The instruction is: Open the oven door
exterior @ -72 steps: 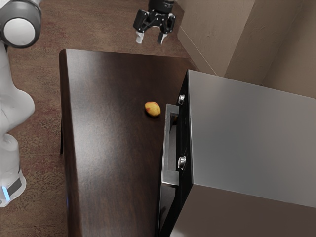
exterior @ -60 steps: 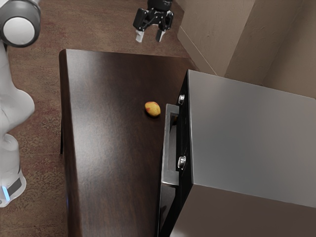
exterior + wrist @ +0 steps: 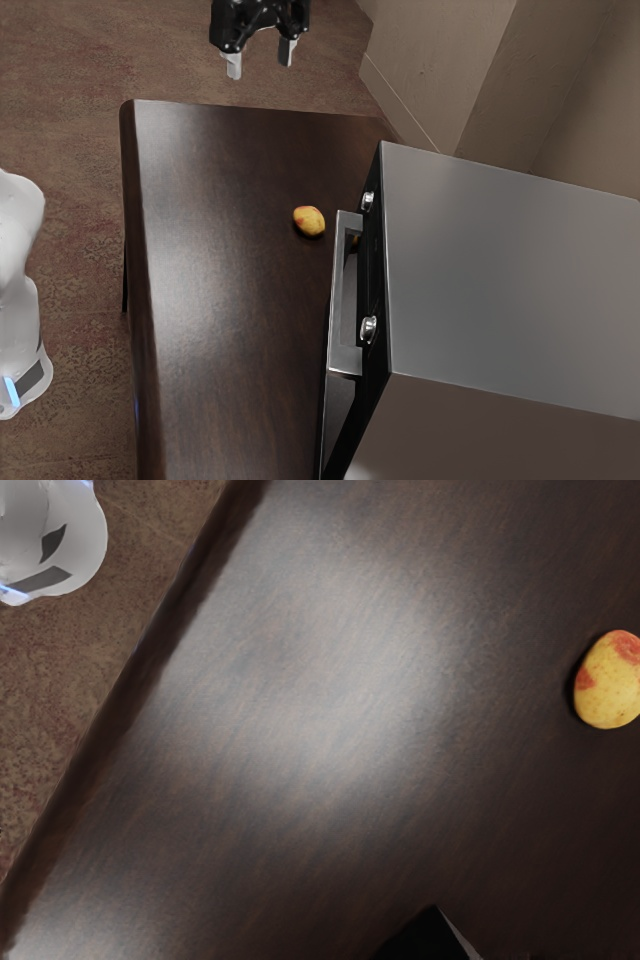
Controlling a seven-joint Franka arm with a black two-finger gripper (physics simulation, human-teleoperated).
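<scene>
While the gripper [image 3: 260, 60] hangs near top ctr of the ext. view, released, fingers spread apart, the oven [image 3: 510, 270] fills much of the lower R; its door [image 3: 338, 415] is at lower ctr, on the oven's L-facing front, can't tell if ajar; handle [image 3: 338, 290] just R of ctr, well apart from the gripper; 2 knobs [image 3: 368, 329] beside it; yellow-red fruit [image 3: 309, 221] near mid-frame on the dark table [image 3: 220, 260], up-L of the handle; arm base [image 3: 25, 340] lower L.
</scene>
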